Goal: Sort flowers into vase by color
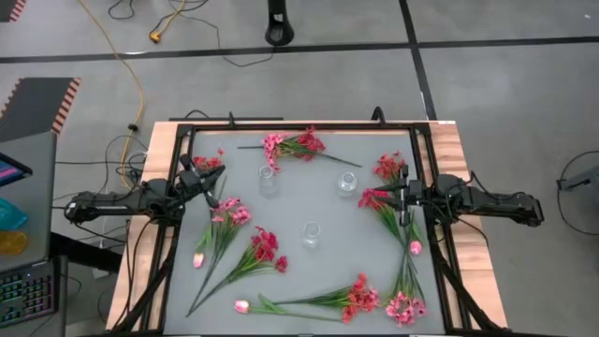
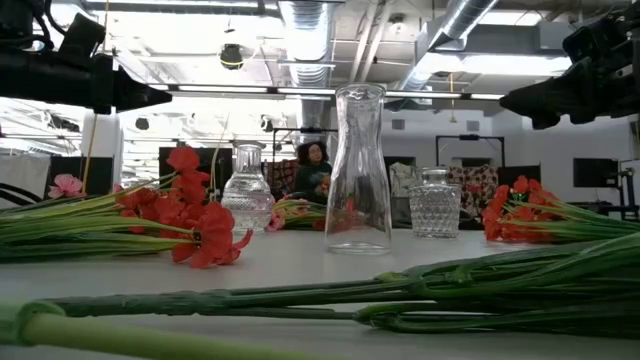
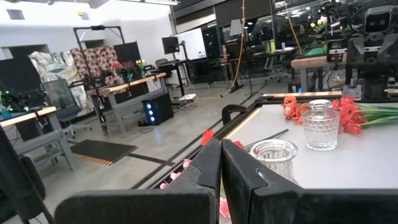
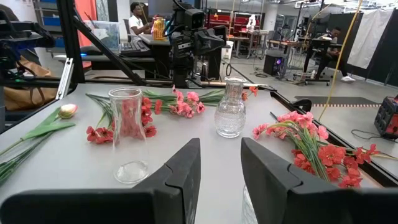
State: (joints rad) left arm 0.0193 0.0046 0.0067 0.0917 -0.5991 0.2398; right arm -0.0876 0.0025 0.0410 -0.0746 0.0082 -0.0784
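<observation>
My bench [image 1: 309,201] carries flowers [image 1: 245,253] scattered around three empty glass vases [image 1: 310,234]. My left pincer [image 3: 221,163] hovers at the left edge, fingers closed, holding nothing. My right pincer [image 4: 221,163] hovers opposite, parted, empty.

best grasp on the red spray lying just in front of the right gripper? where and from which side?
Take the red spray by its thin green stem, just behind the blossoms, probably from straight above. It lies flat on the table, so the right gripper, fingers open, should straddle the stem crosswise. The clustered head looks too soft and irregular to pinch.
</observation>
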